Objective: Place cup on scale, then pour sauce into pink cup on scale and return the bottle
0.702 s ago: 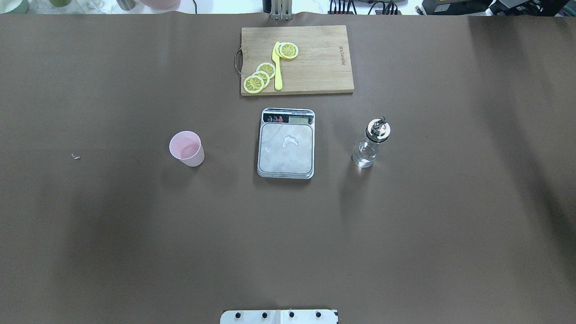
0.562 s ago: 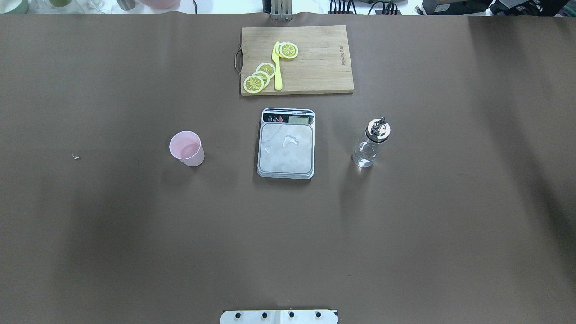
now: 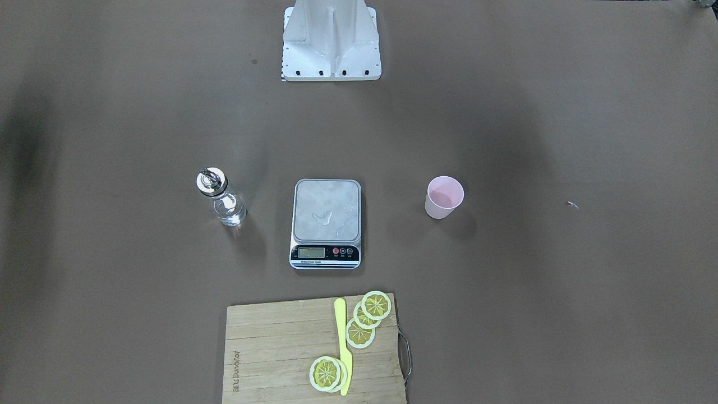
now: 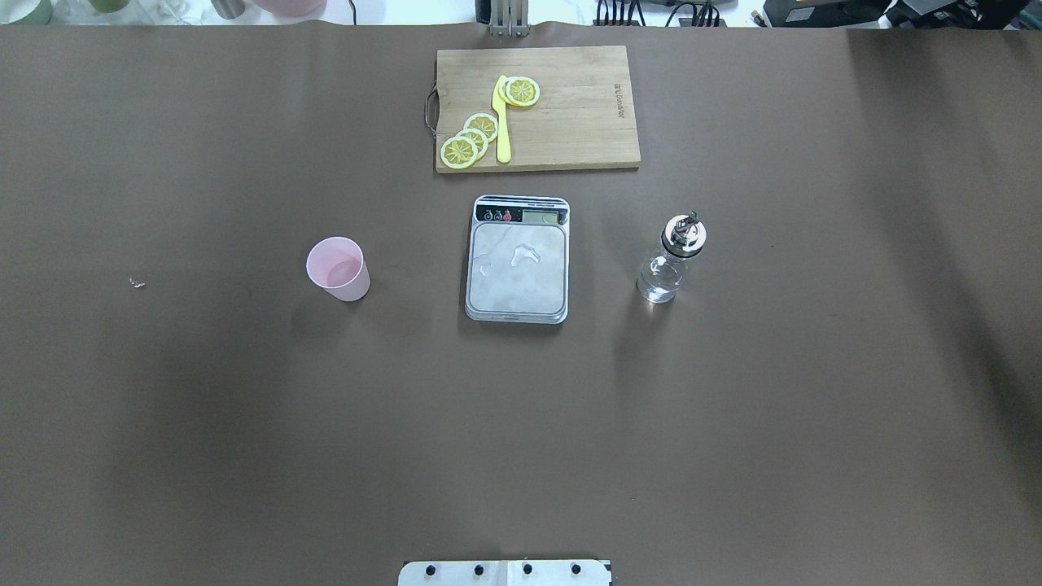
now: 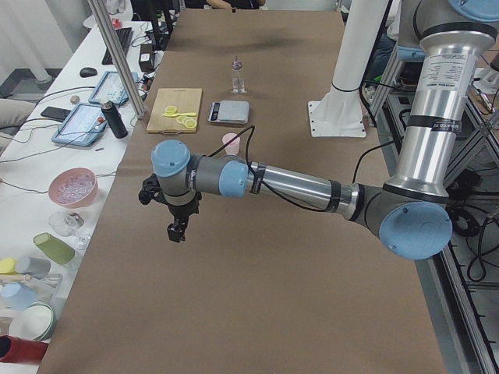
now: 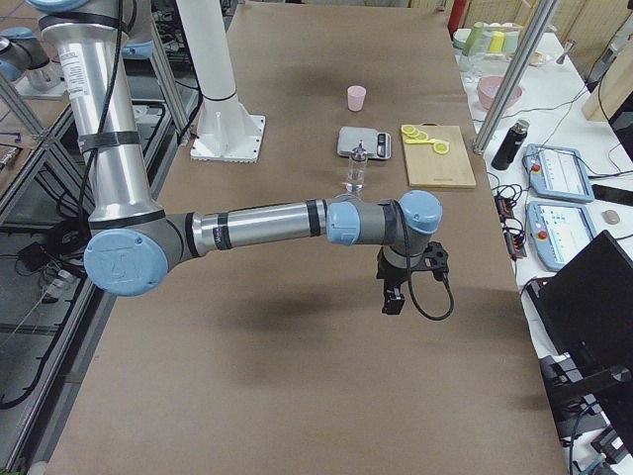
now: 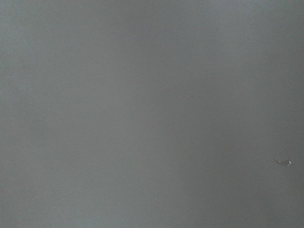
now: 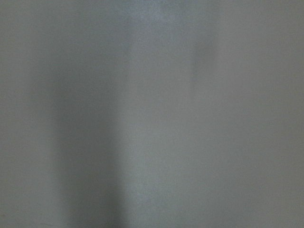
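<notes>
The pink cup (image 4: 338, 268) stands upright on the brown table, left of the scale (image 4: 518, 268); it also shows in the front view (image 3: 444, 197). The scale's steel platform holds only a few clear droplets. The clear glass bottle (image 4: 672, 259) with its silver spout stands upright right of the scale. Neither gripper shows in the overhead or front view. My left gripper (image 5: 175, 231) hangs over bare table far from the cup, and my right gripper (image 6: 393, 300) hangs over bare table far from the bottle. I cannot tell whether either is open or shut. Both wrist views show only the table cover.
A wooden cutting board (image 4: 570, 114) with lemon slices (image 4: 470, 138) and a yellow knife (image 4: 501, 122) lies beyond the scale. A tiny scrap (image 4: 136, 282) lies far left. The robot's base plate (image 4: 505, 573) sits at the near edge.
</notes>
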You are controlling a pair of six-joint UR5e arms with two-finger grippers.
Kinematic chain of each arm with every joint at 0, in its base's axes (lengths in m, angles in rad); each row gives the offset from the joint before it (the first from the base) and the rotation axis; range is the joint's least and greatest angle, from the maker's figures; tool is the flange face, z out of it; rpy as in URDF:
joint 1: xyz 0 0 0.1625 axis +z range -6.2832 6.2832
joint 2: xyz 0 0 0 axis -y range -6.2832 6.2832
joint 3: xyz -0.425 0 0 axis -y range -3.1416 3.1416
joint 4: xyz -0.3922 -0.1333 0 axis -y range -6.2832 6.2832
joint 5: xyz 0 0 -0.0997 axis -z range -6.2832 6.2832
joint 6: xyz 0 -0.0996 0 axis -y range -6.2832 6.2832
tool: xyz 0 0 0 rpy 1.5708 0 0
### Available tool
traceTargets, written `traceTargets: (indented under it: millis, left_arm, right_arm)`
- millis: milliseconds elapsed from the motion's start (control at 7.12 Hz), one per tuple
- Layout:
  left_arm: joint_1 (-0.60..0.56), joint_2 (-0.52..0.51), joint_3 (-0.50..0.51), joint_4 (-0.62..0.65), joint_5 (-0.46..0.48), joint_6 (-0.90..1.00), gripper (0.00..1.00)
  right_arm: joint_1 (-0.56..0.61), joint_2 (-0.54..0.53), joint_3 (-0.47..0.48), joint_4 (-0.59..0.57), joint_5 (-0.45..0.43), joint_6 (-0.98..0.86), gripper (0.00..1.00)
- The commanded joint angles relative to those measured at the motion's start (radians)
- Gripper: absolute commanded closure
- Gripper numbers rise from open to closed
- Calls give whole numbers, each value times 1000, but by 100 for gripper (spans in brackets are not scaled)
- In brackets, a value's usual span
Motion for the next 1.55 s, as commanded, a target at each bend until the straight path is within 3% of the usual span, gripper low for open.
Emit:
traceTargets:
  millis: [0, 421, 702, 1124, 1405]
  left_arm:
    - [145, -62, -63, -1, 1, -225, 2]
    - [339, -235, -66, 8, 10, -507, 2]
    - [448, -272, -82, 5, 14, -652, 1]
    - [589, -299, -83, 0, 124, -848, 2]
    - [634, -321, -79, -1, 144, -899, 14]
  right_arm:
    - [1, 1, 0, 0, -7, -2, 0]
    - [3, 12, 0, 0, -14, 1, 0]
    - [3, 12, 0, 0, -14, 1, 0]
    - [3, 12, 0, 0, -14, 1, 0]
    - [3, 10, 0, 0, -14, 1, 0]
